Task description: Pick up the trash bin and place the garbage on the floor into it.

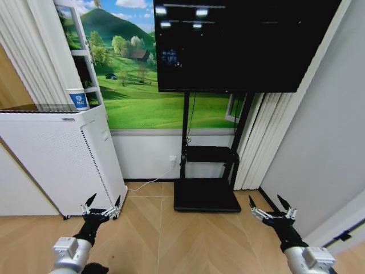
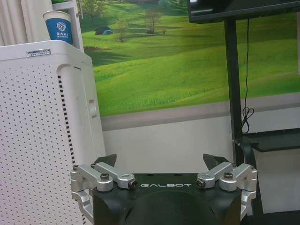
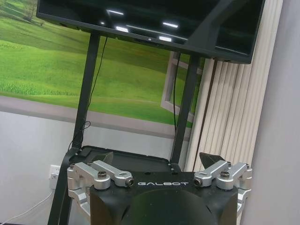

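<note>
Both arms hung low before the black television stand (image 1: 206,194). The left end effector (image 1: 102,202), beside the white perforated appliance (image 1: 57,160), stood wide open and empty, and so did the right end effector (image 1: 272,205). The bin's black rim just showed beside the left arm, but no litter could be seen, so its direction and nearer arm couldn't be judged.
</note>
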Motion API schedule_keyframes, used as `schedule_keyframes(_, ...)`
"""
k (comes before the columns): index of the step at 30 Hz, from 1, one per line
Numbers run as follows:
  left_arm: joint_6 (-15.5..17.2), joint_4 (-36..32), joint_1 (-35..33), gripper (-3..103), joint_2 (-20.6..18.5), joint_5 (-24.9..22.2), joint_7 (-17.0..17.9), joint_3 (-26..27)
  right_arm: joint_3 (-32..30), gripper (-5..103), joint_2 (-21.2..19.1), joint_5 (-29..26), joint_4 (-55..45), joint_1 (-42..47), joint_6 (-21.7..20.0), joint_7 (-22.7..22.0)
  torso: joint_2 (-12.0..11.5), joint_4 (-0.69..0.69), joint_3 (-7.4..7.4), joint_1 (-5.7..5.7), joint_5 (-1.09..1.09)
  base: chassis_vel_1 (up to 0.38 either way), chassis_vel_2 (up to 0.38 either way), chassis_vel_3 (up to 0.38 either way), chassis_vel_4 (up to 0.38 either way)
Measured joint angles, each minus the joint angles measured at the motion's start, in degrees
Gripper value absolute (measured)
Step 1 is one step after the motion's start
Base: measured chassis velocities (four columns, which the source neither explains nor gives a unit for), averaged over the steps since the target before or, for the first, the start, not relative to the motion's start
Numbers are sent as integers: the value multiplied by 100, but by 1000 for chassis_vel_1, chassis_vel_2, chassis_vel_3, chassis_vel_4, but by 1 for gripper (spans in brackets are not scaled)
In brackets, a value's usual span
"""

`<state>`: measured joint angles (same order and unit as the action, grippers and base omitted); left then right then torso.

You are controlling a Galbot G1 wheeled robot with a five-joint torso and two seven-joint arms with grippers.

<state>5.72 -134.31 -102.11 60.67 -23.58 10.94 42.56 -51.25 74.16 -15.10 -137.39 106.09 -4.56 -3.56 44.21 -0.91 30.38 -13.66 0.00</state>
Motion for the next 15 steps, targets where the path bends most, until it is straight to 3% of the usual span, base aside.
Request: schedule_keyframes(15, 0, 0, 0, 100, 0, 0, 0, 0, 0, 100, 0, 0, 0, 0, 0, 0, 0, 1, -2, 4, 2, 151, -161, -167, 154)
